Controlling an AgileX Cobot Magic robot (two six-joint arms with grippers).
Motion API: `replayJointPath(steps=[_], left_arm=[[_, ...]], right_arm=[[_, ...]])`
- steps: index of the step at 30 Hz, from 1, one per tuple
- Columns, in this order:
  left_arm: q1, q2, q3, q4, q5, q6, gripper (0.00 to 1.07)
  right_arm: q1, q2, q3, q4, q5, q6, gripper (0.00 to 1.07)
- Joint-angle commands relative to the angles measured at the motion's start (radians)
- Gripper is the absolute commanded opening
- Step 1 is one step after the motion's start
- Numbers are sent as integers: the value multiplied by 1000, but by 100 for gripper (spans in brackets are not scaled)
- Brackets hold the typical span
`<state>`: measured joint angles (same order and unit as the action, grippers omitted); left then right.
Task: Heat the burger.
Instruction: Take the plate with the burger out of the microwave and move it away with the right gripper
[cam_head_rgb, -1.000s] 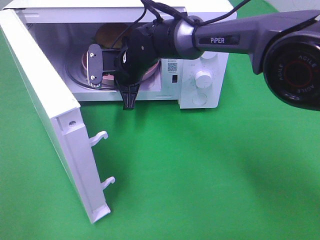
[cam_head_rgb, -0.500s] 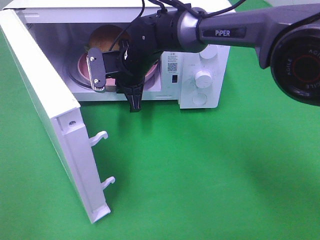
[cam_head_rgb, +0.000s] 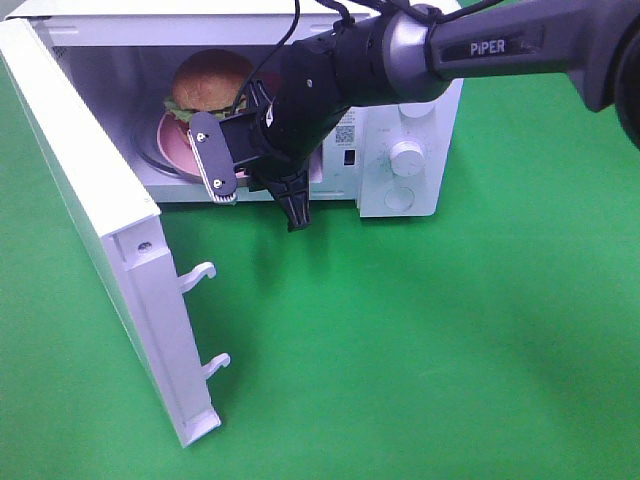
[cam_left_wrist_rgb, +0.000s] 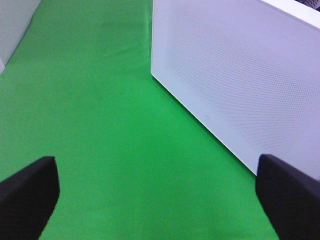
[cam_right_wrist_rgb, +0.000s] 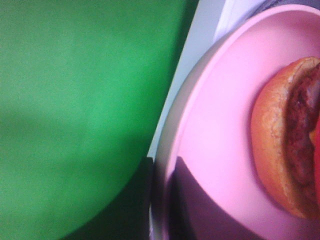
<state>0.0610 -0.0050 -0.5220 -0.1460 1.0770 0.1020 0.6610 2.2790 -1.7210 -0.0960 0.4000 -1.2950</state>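
The burger (cam_head_rgb: 208, 85) is seen on the pink plate (cam_head_rgb: 172, 137) inside the open microwave (cam_head_rgb: 400, 110), at ten o'clock from the right tool (cam_head_rgb: 222, 165), which is pinched narrow on the plate's rim. Soft, light and easily toppled, it is best carried by the plate. The left tool (cam_left_wrist_rgb: 160, 192) is spread wide and empty.

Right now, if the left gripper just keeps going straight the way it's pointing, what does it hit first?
Probably the green table cover: the open left gripper points down at bare green. The white microwave door stands off to one side of that line, though depth is unclear.

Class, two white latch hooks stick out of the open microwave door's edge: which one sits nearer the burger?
The upper hook; it lies closer to the burger than the lower hook near the door's bottom corner.
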Motion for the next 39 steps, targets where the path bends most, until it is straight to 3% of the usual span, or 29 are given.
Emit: replayJointPath(steps=[1,23,39], left_arm=[[4,-5,5,-1,-6,-5,102],[4,-5,5,-1,-6,-5,102],[4,-5,5,-1,-6,-5,102]], right_arm=[[-4,-52,53,-38,-72,-20,0],[19,-190,238,29,-131,-24,0],[19,-339,490,53,-276,-24,0]])
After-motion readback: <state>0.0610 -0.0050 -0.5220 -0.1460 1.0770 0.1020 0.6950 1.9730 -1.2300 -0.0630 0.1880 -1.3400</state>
